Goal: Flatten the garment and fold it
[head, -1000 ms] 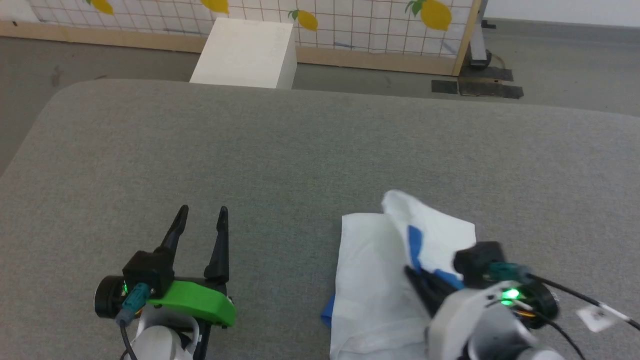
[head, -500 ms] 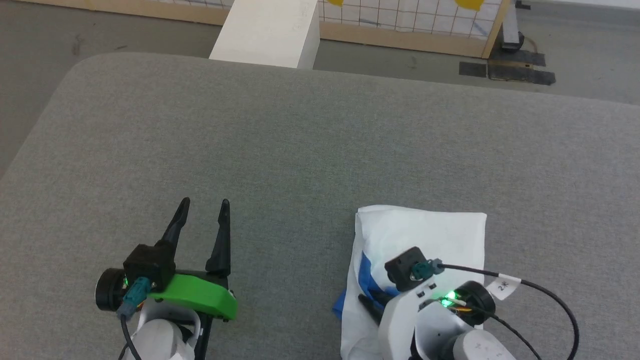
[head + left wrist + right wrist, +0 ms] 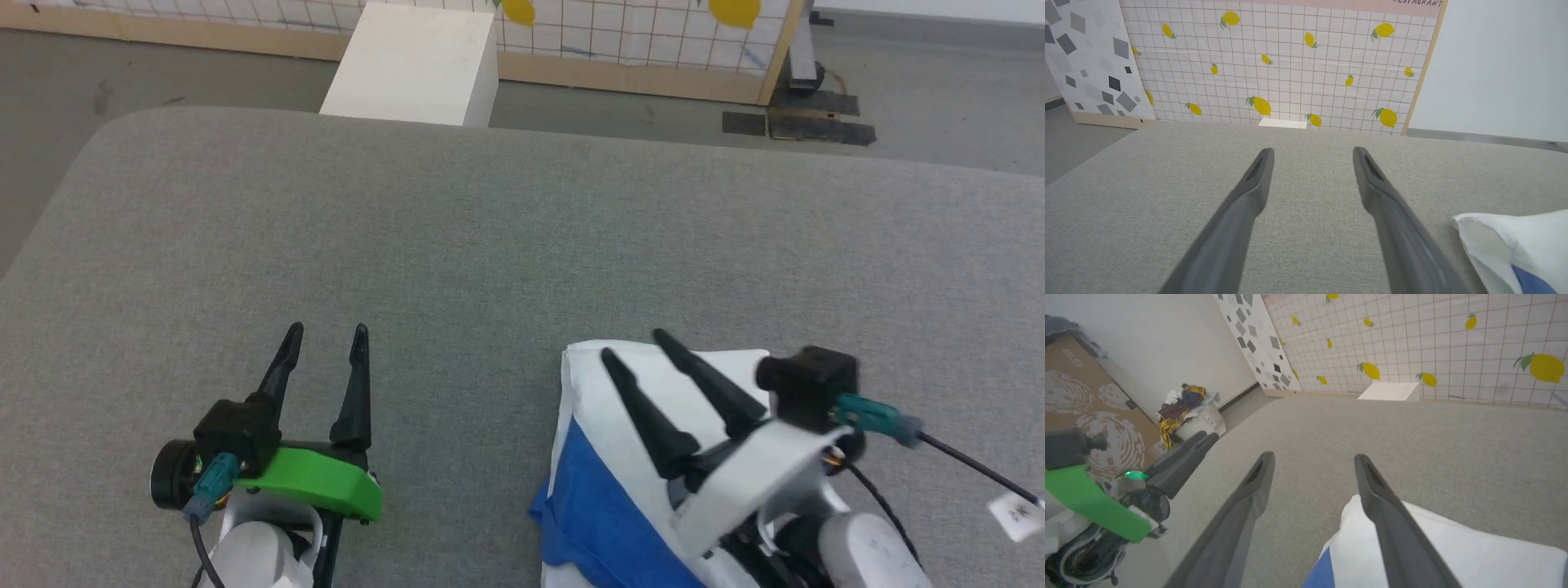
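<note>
The right gripper [image 3: 634,345], pressed together on cloth 1 second ago, is now spread. Its 2 dark fingers are held over the folded white soft-cloth garment with bright-blue sleeves [image 3: 592,465], and nothing is pinched. The fold raised earlier is now laid flat, with a blue panel exposed. The garment rests on the grey fabric surface [image 3: 490,245], front right. The left gripper [image 3: 327,329] is kept spread, well apart.

Staged test lab, lemon-print backdrop panel [image 3: 1290,61], cardboard box [image 3: 1081,388], clothes basket [image 3: 1204,422]
</note>
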Motion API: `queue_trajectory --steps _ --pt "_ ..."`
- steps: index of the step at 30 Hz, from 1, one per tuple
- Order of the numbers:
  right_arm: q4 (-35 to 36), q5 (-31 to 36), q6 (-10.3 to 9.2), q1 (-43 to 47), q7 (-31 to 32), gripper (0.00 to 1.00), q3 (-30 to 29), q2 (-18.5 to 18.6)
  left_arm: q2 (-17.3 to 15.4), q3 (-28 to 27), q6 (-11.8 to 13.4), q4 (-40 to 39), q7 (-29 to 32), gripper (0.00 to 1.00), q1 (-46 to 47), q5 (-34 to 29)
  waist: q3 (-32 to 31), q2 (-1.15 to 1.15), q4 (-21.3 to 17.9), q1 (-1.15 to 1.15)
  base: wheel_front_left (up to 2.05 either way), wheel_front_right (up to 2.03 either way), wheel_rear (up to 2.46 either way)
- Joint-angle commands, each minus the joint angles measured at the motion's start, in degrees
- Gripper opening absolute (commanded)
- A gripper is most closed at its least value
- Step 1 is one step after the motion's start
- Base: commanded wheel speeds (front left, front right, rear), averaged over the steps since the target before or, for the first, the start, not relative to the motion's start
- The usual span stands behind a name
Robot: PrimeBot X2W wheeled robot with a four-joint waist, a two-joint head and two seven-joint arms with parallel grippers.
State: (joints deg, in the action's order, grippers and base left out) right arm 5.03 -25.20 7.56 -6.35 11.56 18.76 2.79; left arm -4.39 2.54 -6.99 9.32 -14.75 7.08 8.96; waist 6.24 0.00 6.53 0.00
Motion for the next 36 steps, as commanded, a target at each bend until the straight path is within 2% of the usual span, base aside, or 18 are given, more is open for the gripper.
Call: queue_trajectory --steps 1,7,10,13,19,29,30,31,32,36 --pt "1.41 0.47 -0.08 2.04 -1.46 1.00 -1.56 0.09 0.24 -0.15 -0.17 -0.33 -0.25 1.00 -0.05 -0.43 -0.52 0.00 -0.53 0.00 0.00 0.00 0.00" --pt "4.72 3.05 -0.08 7.63 -5.98 1.00 -12.43 0.09 0.13 -0.16 -0.27 -0.68 -0.25 1.00 -0.67 -0.46 -0.97 0.00 -1.00 0.00 0.00 0.00 0.00" --pt "2.44 3.22 -0.08 9.87 -7.16 1.00 -17.99 0.09 0.11 -0.08 -0.30 -0.73 -0.25 1.00 -0.87 -0.44 -1.13 0.00 -0.94 0.00 0.00 0.00 0.00" --pt "-1.98 1.16 -0.08 11.28 -6.93 1.00 -20.68 0.09 0.13 0.02 -0.33 -0.67 -0.25 1.00 -0.97 -0.42 -1.24 0.00 -0.79 0.00 0.00 0.00 0.00" --pt "-10.55 -2.00 -0.08 11.55 -0.14 1.00 -18.54 0.09 0.18 0.20 -0.38 -0.45 -0.25 1.00 -1.01 -0.40 -1.21 0.00 -0.36 0.00 0.00 0.00 0.00" --pt "-18.70 -2.92 -0.08 8.77 9.31 1.00 -16.72 0.09 0.26 0.55 -0.43 -0.23 -0.25 1.00 -0.83 -0.30 -0.82 0.00 0.72 0.00 0.00 0.00 0.00" --pt "-19.16 -2.91 -0.08 8.52 10.21 0.49 -16.55 0.09 0.27 0.55 -0.43 -0.22 -0.25 1.00 -0.82 -0.29 -0.78 0.00 0.76 0.00 0.00 0.00 0.00" --pt "-19.35 -2.83 -0.08 8.29 10.63 0.33 -16.56 0.09 0.28 0.52 -0.44 -0.21 -0.25 1.00 -0.82 -0.29 -0.74 0.00 0.76 0.00 0.00 0.00 0.00" --pt "-19.38 -2.18 -0.08 8.00 11.02 0.00 -16.53 0.09 0.29 0.44 -0.44 -0.23 -0.25 1.00 -0.81 -0.29 -0.69 0.00 0.70 0.00 0.00 0.00 0.00" --pt "-17.64 2.97 -0.08 5.99 12.63 0.00 -16.63 0.09 0.24 -0.44 -0.36 -0.68 -0.25 1.00 -1.02 -0.30 -0.37 0.00 -0.54 0.00 0.00 0.00 0.00"
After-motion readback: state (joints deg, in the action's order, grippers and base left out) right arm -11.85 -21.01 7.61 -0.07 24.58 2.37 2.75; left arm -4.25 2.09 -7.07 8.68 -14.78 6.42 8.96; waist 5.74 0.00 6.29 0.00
